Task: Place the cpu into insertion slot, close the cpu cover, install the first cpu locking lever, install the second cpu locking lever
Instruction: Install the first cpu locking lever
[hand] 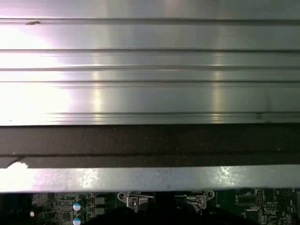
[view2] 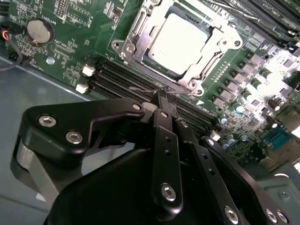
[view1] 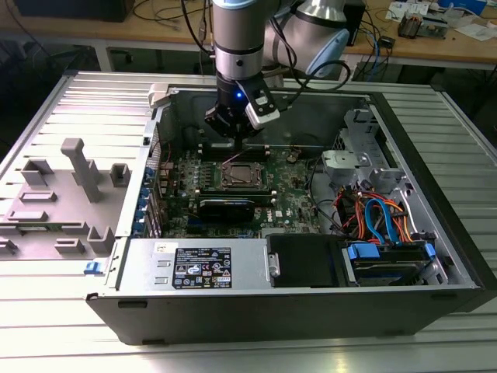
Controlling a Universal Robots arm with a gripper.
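The cpu [view2: 176,40] lies flat in the insertion slot [view2: 125,48] on the green motherboard, and the silvery cpu cover [view2: 220,36] is down around it. My gripper [view2: 162,96] hovers just beside the slot with its black fingers pressed together. A thin wire cpu locking lever [view2: 140,89] runs up to the fingertips and looks pinched between them. In the exterior view the gripper [view1: 235,138] hangs inside the open computer case, over the far edge of the slot [view1: 245,177], and the lever [view1: 233,158] slants upward beneath it.
Long black RAM slots [view2: 122,77] lie between gripper and socket, with a coin battery [view2: 40,29] beyond. The case holds a power supply [view1: 194,264], coloured cables [view1: 373,214] and a drive cage [view1: 388,260]. Grey fixtures [view1: 78,167] stand at the exterior view's left. The case wall [hand: 150,70] is close.
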